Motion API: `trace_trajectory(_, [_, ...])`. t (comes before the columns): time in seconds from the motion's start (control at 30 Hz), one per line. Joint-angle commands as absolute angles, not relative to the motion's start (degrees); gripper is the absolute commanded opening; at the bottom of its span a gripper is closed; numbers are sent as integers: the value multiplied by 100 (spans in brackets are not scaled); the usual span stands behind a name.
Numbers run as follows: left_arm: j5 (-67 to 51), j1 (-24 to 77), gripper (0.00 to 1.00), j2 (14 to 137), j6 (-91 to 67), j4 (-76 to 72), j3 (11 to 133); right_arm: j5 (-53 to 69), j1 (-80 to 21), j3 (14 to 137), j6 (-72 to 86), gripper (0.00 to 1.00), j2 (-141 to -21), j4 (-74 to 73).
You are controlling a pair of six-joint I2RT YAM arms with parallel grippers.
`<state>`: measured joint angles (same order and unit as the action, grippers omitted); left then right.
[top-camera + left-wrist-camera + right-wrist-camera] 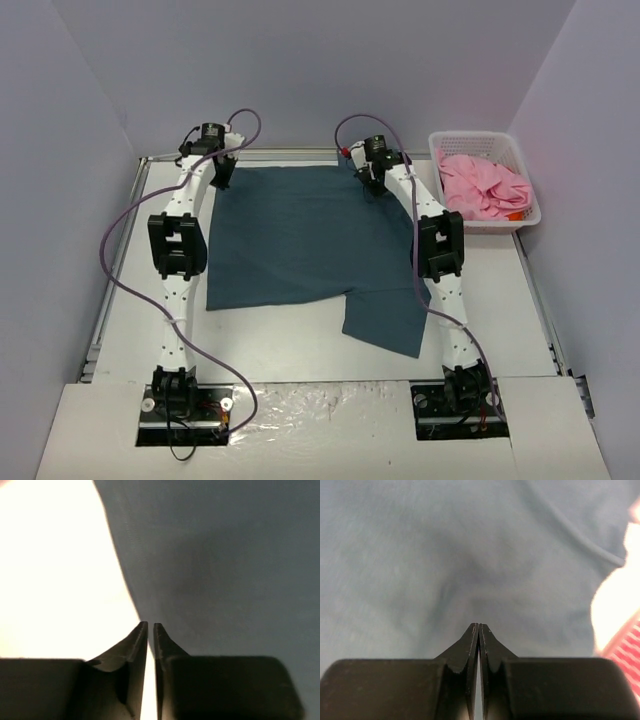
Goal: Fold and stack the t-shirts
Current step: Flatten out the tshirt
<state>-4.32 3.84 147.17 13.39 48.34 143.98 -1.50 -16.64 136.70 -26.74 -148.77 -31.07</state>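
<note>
We see the teal-blue t-shirt (300, 235) spread flat on the table (290, 350), covering its middle and reaching close to the far edge, with its near hem running roughly parallel to the near edge. One flap of it, which looks like a sleeve (385, 320), sticks out past the rest of the hem toward the near right corner. The pink t-shirt (485, 185) lies crumpled in a white lattice basket (470, 137) that stands in the far right corner of the table, near the teal-blue cloth. Both arms are stretched out toward the far edge. The left gripper (150, 625) is down at the far left corner of the teal-blue t-shirt. In its wrist view the jaws stand together save for a thin bright slit, and their tips sit right at the cloth's edge, with bare table on one side and cloth on the other. The right gripper (479, 625) is at the shirt's far right corner, close to the basket. Its jaws are pressed together too, tips pointing onto teal-blue cloth, where a curved seam (580, 537) crosses the view. Whether either pair has any cloth pinched at the tips we cannot tell. A purple cable (115, 250) loops out from the left arm toward the left edge of the table.
</note>
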Motion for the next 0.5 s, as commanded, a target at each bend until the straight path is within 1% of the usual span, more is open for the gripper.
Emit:
trace_trajectory(0.0, [-202, 588, 12, 13159, 1503, 4526, 14301, -430, -1766, 13466, -2584, 0, -13581, -3058])
trace_trajectory(0.07, [-167, 641, 17, 12597, 1547, 4666, 14142, -422, -1802, 13002, -2619, 0, -12966, -3050])
trace_trajectory(0.13, [-132, 729, 21, 11938, 1652, 4702, 13520, -256, -1819, 12588, -2602, 2, -12335, -3050])
trace_trajectory(0.17, [-132, 756, 23, 11718, 1713, 4676, 13213, -185, -1819, 12099, -2602, 4, -12105, -3050])
trace_trajectory(0.2, [-97, 808, 25, 11229, 1766, 4632, 12496, -63, -1819, 11824, -2602, 8, -11894, -3050])
trace_trajectory(0.23, [-62, 835, 25, 10963, 1880, 4554, 12089, 139, -1819, 11517, -2610, 11, -11448, -3050])
trace_trajectory(0.27, [-70, 852, 25, 10742, 1942, 4509, 11685, 228, -1828, 11209, -2619, 13, -11243, -3059])
trace_trajectory(0.3, [-62, 879, 25, 10244, 2003, 4457, 11237, 324, -1828, 10545, -2628, 9, -11032, -3059])
trace_trajectory(0.33, [-70, 888, 25, 9978, 2065, 4360, 10336, 491, -1828, 10199, -2637, 9, -10587, -3050])
trace_trajectory(0.37, [-114, 888, 25, 9732, 2205, 4298, 9866, 579, -1837, 9856, -2645, 9, -10356, -3059])
trace_trajectory(0.4, [-123, 940, 25, 9181, 2302, 4159, 8913, 780, -1846, 9183, -2654, 11, -9901, -3050])
trace_trajectory(0.47, [-53, 1045, 25, 8599, 2688, 4009, 7968, 896, -1854, 8555, -2654, 12, -9442, -3041])
